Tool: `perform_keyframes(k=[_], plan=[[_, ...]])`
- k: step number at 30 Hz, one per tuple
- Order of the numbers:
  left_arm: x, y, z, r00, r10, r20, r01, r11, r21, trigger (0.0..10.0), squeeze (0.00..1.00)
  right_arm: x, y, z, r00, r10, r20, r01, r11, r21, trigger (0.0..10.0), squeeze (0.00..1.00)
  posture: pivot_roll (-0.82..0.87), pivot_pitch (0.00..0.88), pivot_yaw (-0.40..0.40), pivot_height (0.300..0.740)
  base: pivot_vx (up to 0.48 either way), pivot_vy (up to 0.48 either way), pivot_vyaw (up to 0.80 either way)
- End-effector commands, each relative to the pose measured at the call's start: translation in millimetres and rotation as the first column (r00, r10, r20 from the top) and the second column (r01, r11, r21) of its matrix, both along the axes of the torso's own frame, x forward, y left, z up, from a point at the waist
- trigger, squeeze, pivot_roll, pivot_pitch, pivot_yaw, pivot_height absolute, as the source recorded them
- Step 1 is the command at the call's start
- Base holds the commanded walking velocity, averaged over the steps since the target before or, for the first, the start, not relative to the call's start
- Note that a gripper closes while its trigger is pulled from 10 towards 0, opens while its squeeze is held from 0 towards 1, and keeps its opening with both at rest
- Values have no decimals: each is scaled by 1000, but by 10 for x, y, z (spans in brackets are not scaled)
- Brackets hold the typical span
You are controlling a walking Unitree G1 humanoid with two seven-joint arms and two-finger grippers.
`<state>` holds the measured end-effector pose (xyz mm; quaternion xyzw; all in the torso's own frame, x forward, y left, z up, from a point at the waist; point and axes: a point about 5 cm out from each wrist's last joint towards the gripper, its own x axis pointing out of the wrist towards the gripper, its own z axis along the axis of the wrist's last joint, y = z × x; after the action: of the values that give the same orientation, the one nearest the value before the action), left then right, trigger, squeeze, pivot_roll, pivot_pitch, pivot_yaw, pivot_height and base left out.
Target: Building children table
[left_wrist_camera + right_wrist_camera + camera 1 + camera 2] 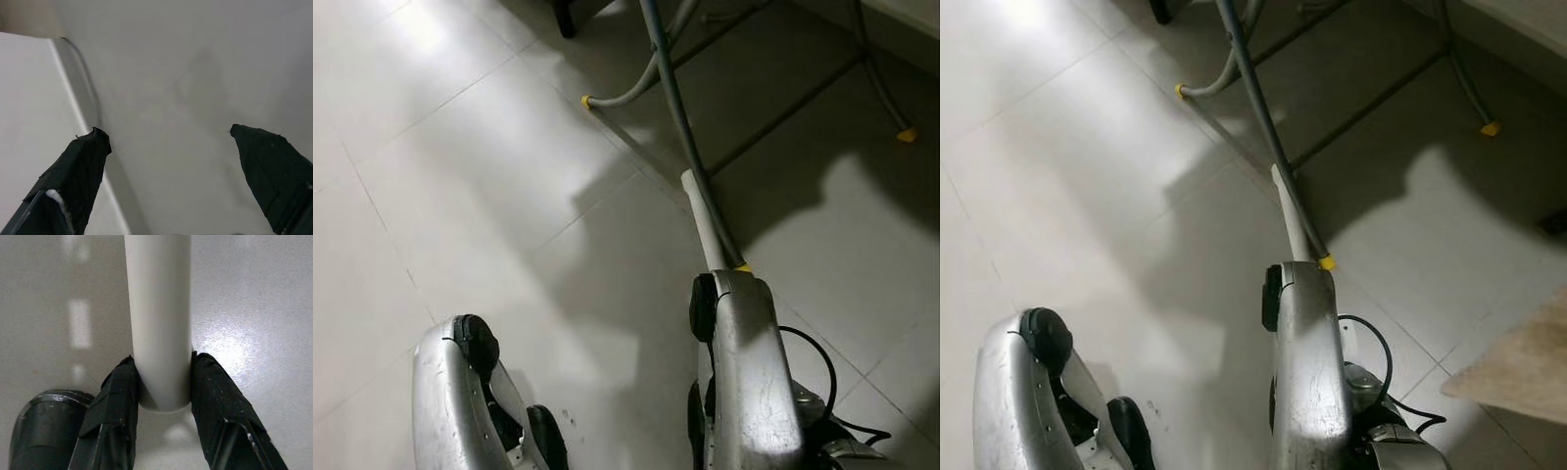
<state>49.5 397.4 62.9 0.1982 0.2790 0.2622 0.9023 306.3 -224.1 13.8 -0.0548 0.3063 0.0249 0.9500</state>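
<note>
Your right gripper (161, 382) is clamped on a pale, smooth, round tube (157, 318), its two black fingers (117, 401) pressed against either side close to the tube's cut end. In the head views that same pale tube (703, 220) juts forward from the silver right arm (754, 382) and lies alongside a dark grey metal frame leg (680, 117) with a yellow cap (743, 266) at its foot; you cannot tell whether tube and leg touch. The frame stands on glossy white floor tiles (460, 196), with a curved grey bar tipped by a second yellow cap (586, 101) to the left and a third yellow cap (907, 135) well apart to the right. A tan corner (1518, 367) of something juts in well above the floor at the right edge. Your left gripper (166, 147) is spread wide with nothing between its fingers (80, 169), facing a plain white surface. The silver left arm (455, 392) sits low at your left side.
</note>
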Motion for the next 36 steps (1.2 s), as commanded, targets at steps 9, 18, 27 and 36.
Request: perform_keyframes(k=[9, 18, 27, 36], plan=[[-36, -210, -330, 998, 53, -32, -55, 996, -64, 10000, 0, -28, 393, -52, 948, 317, 24, -317, 948, 8, 0, 0, 144, 409, 95, 300, 0, 0, 0], [69, -318, -463, 999, 36, -30, -38, 995, -90, 10000, 0, -331, 249, -296, 948, 315, -52, -315, 949, 12, 0, 0, 116, 379, 78, 300, 0, 0, 0], [115, -528, -652, 999, 18, -47, -24, 991, -133, 10000, 0, -486, 147, -395, 956, 285, -71, -287, 958, -9, 0, 0, 87, 359, 70, 300, 0, 0, 0], [55, -665, -762, 998, 13, -66, -24, 986, -163, 10000, 0, -569, 52, -451, 980, 183, -83, -183, 983, 3, 0, 0, 91, 359, 53, 300, 0, 0, 0]])
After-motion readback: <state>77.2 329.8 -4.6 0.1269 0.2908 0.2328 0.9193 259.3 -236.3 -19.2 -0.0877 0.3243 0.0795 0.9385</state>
